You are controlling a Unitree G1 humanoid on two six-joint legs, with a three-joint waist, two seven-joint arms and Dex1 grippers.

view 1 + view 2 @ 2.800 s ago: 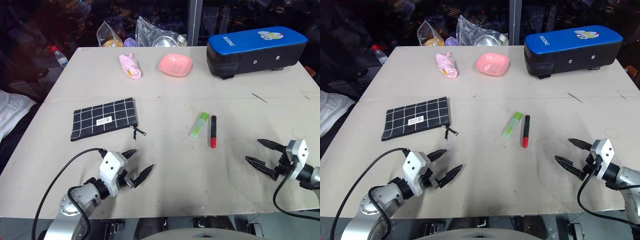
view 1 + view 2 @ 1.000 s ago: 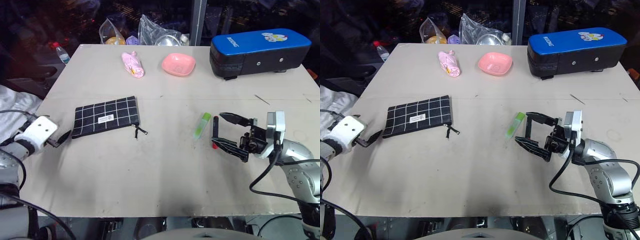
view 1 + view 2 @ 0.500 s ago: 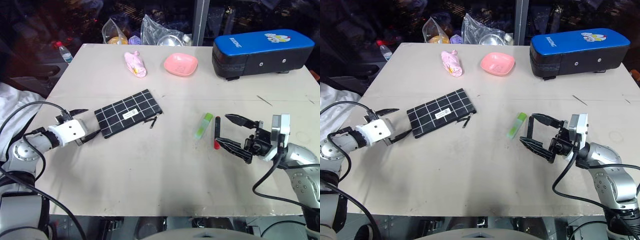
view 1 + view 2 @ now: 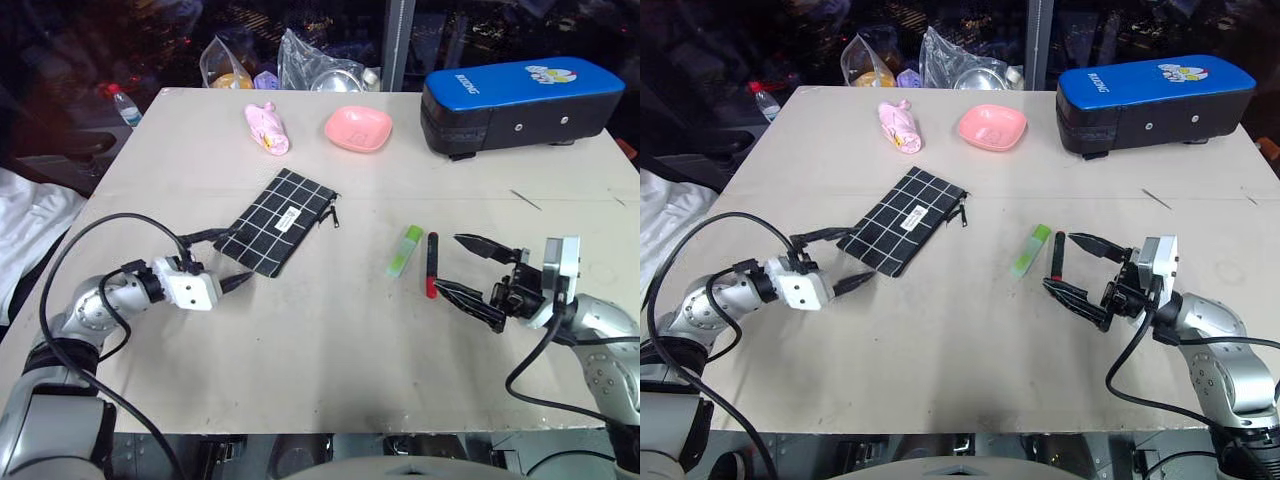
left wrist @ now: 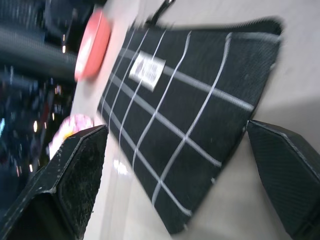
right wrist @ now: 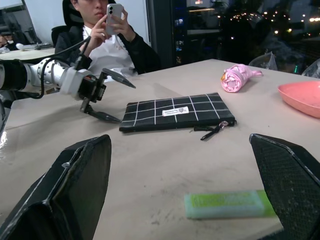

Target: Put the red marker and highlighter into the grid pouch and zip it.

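1. The pouch (image 4: 281,220) lay slantwise near the middle of the table (image 4: 330,350), zipper edge toward the marker side and pull (image 4: 334,215) at its far corner, a placement that looked meant to bring it nearer the pens.
2. The left gripper (image 4: 226,261) sat at the pouch's near corner with its jaws spread wide, one finger (image 4: 203,238) along the near edge and the other low by the corner; it held nothing, and whether it touched the fabric I could not tell.
3. The right gripper (image 4: 480,272) stood just beside the marker (image 4: 431,264), jaws wide apart and empty, probably lined up to take it.
4. The marker lay with its red end nearest the robot, and the highlighter (image 4: 404,250) lay just to its left, almost parallel; both were outside the pouch.
5. The table was pale, scuffed and bare in front.
6. At the far edge stood a pink bowl (image 4: 358,128), a pink bundle (image 4: 267,129), a blue case (image 4: 515,91) and plastic bags (image 4: 320,68).
7. The room beyond was dark; a seated person (image 6: 107,37) held a phone.
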